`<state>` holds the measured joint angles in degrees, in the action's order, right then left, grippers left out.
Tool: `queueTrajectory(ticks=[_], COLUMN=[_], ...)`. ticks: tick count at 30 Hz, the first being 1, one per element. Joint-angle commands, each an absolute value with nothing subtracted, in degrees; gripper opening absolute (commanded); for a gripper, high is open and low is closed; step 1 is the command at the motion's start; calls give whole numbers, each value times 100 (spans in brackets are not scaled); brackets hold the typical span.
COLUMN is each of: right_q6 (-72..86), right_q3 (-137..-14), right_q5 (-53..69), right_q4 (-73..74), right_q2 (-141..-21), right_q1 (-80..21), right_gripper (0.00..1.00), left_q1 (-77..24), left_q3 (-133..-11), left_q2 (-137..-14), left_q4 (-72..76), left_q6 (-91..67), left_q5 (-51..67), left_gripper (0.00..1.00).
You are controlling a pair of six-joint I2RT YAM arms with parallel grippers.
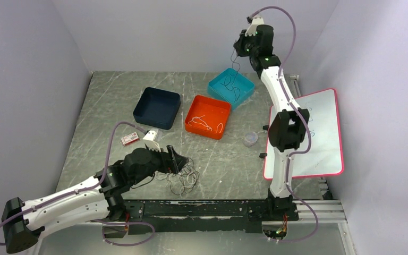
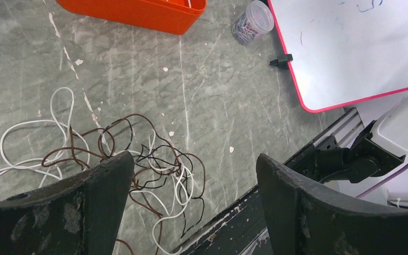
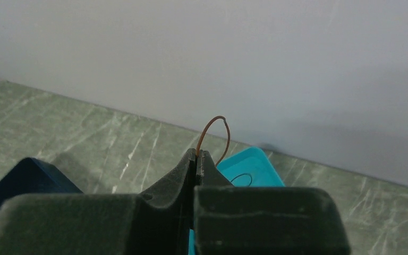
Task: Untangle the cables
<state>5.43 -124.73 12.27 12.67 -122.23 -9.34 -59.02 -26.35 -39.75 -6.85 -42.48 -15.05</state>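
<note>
Right gripper (image 3: 197,159), raised high over the far side of the table: jaws pressed together, clamped on a thin brown wire (image 3: 213,123) arching above the fingertips. From the overhead view, same wire trailing down as a dark thread into the square teal plastic tray (image 1: 218,91), lower end coiled on the tray floor.

Left gripper (image 2: 194,167), low near the front edge: jaws wide apart, nothing held, poised well above the tangle of thin white, brown and black cables (image 2: 154,170) lying on the grey marbled tabletop (image 2: 218,95).

Square orange plastic tray (image 1: 190,112): white cable loops (image 1: 204,123) inside.

Step in hand, as judged: setting one freed strand down into the teal tray. Sorting partly done; knot beside the left arm not yet cleared.

Next move, as judged: lower the right wrist over the teal tray and part the jaws only once the whole strand can fall inside the rim, not drape over it. Then bring the left jaws onto a single outer strand of the tangle, preferably a loose white loop at its edge, close on that one alone, and draw off slowly to avoid dragging the whole knot.
</note>
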Motion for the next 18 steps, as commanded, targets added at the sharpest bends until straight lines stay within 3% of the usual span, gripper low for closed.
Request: queueTrajectory(ticks=[1,9,18], right_q6=[550,656,677], right_q3=[-12645,-12623,-12296], right_q5=[1452,1388,984], right_q4=[1507,1753,1987], right_q2=[-12704,-13338,-13197], right_q1=[-896,-896,-892], right_gripper=[1,8,39], left_q1=[-5897,-5898,-5898], left_q3=[-2508,-2499,-2542], left_q2=[-3964,-3980,-4131], left_q4=[-558,-582,-574], left_q6=[-4297,-4322,-4289], left_q5=[-1360,-1367,-1343], left_gripper=[89,89,90])
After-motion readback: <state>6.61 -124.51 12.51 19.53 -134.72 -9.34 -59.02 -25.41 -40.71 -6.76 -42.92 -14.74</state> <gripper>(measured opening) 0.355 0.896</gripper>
